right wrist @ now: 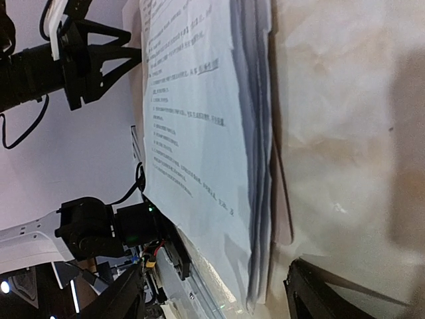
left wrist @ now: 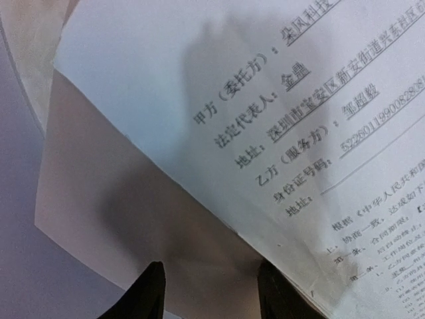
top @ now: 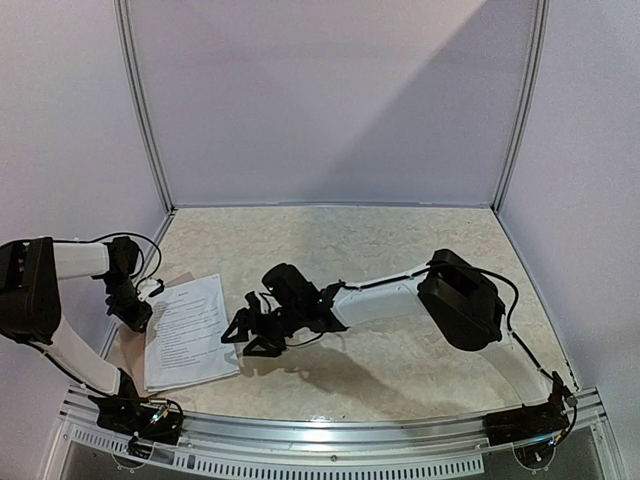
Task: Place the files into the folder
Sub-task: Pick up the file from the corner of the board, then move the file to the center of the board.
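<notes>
You are looking at a pale, marbled counter (top: pixel 400 240) boxed in by plain lavender-white walls (top: pixel 320 100), with both arm bases at its near edge. Near the left front corner lie the files (top: pixel 190 330), a stack of white sheets printed in black lines and slightly fanned at the edges. In the left wrist view a flat taupe panel shows under them, beyond the top sheet's edge. It looks like the folder (left wrist: pixel 119 199), with the sheets resting on top of it, but you cannot tell whether it lies open.

Your right arm (top: pixel 390 295) stretches low across the counter from the right base to the stack's right edge. Its pincer (right wrist: pixel 222 297) stands wide, with a corner of the stack showing between the fingers and nothing clamped. Your left arm (top: pixel 60 300) folds up and back down by the left wall, putting its pincer (left wrist: pixel 216 292) just over the stack's left side. Those jaws are partly spread and grip nothing.
</notes>
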{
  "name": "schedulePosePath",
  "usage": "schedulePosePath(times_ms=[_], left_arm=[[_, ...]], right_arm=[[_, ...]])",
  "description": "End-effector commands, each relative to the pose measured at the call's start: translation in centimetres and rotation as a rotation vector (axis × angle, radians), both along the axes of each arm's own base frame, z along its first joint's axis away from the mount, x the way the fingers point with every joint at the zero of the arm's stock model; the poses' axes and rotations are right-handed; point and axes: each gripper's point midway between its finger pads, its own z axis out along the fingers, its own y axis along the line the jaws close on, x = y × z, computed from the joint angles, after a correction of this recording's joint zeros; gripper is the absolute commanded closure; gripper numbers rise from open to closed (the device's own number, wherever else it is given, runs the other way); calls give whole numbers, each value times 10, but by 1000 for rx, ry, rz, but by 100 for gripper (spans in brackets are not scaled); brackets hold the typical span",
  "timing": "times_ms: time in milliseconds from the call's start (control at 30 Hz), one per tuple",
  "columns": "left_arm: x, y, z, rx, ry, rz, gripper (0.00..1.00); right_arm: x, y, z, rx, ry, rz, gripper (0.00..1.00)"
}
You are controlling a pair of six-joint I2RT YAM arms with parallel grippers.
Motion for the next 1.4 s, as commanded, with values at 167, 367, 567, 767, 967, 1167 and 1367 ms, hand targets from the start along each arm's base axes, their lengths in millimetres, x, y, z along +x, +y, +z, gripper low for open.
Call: schedulePosePath(times_ms=[167,367,567,767,967,1167,1367], left_arm=[[-6,-12,-16,-14,30,-27,51],[-7,-13,-16,-20,34,-26,51],[-7,-16,-17,-30,33,-23,51],[-6,-16,-17,-30,33,-23,51],[-6,-16,-15,-30,31,-31,51],[4,-15,9,-65,-20,-17,49],[16,-10,43,-96,-82,14,44]], right_arm=[[-35,4,-52,-70,156,32,27],[-37,19,-34,42,183,36,29],[-32,32,-21,108,193,18,29],[-24,43,-6,162,163,8,65],[-23,44,-3,173,167,11,90],[-8,34,12,145,88,16,100],[30,-12,23,33,-25,-45,100]])
